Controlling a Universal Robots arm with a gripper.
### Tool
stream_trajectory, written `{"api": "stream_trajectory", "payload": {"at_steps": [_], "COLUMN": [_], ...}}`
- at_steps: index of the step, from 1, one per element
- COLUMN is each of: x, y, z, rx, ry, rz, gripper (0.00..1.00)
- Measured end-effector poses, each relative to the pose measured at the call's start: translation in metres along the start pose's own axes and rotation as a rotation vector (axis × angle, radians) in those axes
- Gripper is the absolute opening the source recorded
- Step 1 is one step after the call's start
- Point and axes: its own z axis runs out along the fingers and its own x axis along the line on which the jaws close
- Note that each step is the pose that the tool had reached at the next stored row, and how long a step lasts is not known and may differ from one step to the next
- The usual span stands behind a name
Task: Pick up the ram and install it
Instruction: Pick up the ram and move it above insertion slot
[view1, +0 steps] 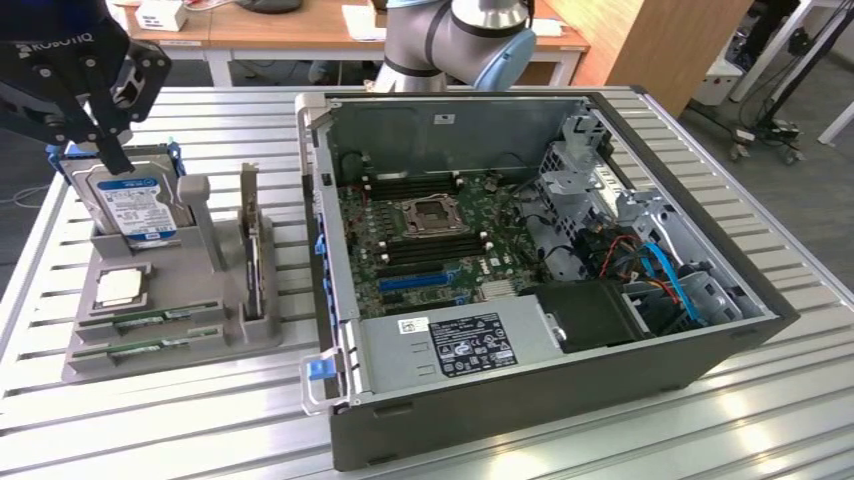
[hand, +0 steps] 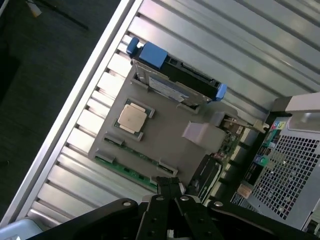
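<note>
Two rams lie flat side by side in the front slots of a grey holder (view1: 200, 335): one ram (view1: 150, 320) and, closer to the front edge, a second ram (view1: 134, 349). Both are thin green sticks. In the wrist view a green ram (hand: 125, 171) runs along the holder's edge. My gripper (view1: 116, 158) hangs high above the middle of the holder, near the rams' ends. Its fingers (hand: 170, 186) are shut together with nothing between them.
The holder also carries a silver hard drive (view1: 134, 205) with a blue-white label, a square processor (view1: 118, 287) and a dark expansion card (view1: 250, 230) standing on edge. An open computer case (view1: 534, 400) with its motherboard (view1: 427, 225) stands at the exterior view's right on the slatted table (view1: 160, 420).
</note>
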Motion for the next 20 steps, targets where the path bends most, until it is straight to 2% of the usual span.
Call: {"api": "stream_trajectory", "payload": {"at_steps": [20], "x": [0.0000], "y": [0.0000], "z": [0.0005], "rx": [-0.0077], "ry": [0.0149], "rz": [-0.331], "gripper": [0.10]}}
